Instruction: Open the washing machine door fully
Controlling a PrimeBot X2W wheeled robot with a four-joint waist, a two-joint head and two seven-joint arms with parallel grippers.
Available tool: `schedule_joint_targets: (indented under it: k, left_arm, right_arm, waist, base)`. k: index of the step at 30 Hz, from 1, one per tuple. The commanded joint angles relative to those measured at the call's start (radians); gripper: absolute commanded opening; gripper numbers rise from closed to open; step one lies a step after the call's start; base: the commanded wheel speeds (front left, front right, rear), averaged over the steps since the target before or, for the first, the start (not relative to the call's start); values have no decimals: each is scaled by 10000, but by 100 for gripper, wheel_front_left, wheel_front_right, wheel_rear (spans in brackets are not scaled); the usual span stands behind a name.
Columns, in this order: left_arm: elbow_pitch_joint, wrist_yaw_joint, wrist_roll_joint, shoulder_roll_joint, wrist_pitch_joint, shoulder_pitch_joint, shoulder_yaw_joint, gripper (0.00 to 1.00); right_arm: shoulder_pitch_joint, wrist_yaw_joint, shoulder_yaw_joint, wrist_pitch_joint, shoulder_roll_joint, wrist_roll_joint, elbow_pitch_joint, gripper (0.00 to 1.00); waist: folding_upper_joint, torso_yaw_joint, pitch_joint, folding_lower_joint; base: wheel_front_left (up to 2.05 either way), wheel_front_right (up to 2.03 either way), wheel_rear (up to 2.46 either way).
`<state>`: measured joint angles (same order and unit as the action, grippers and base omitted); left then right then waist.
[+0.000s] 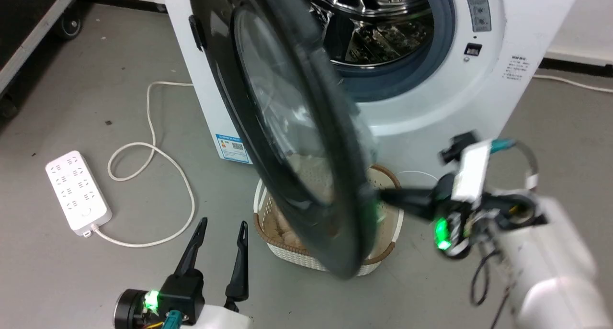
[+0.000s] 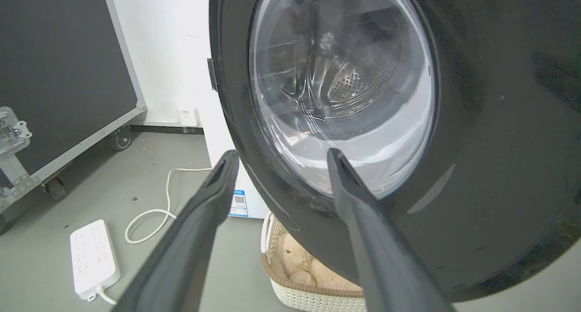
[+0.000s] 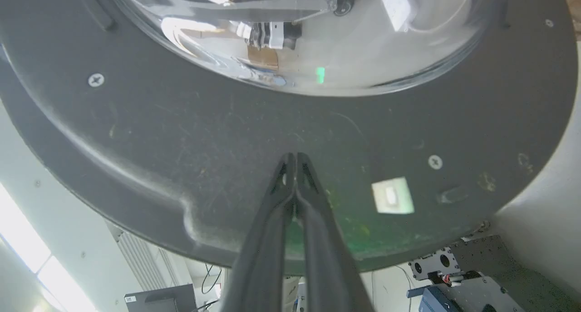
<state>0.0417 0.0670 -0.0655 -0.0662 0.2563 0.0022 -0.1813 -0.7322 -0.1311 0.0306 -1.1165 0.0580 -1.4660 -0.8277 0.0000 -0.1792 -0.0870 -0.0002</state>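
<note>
The washing machine door (image 1: 297, 142), round, glossy black with a bulging glass window (image 2: 340, 85), stands swung well out from the white machine (image 1: 431, 108), nearly edge-on in the head view. My right gripper (image 1: 383, 195) is shut, its tips pressed against the door's dull inner face (image 3: 227, 135) below the glass bowl. Low at the left, my left gripper (image 1: 222, 226) is open with nothing between its fingers, in front of the door's glossy outer face (image 2: 499, 144) and apart from it. The steel drum (image 1: 383, 22) is exposed behind the door.
A white and brown basket (image 1: 383, 257) with pale stuffed things sits on the floor under the door. A white power strip (image 1: 76, 192) and its cord (image 1: 153, 152) lie to the left. A black wheeled case (image 2: 59, 76) stands at the far left.
</note>
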Motion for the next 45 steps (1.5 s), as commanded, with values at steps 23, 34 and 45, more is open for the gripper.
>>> schedule_joint_targets:
  k: [23,34,45]
  left_arm:
    - [-40,-243,-331,-21,55,143,250,100]
    - [52,-346,-544,-98,55,424,724,100]
    - [95,-531,-534,-150,55,672,900,100]
  right_arm:
    - [1661,4,3512,6890,2027,1285,4456,100]
    - [4844,4,2251,13145,3538,9640,6836,100]
    - [8319,4,-873,13724,175,13732,8607,100]
  waist:
    - [0,503,277,2]
    - [0,1229,901,2]
    - [0,1597,914,2]
  base:
    - [0,0,0]
    - [0,0,0]
    - [0,0,0]
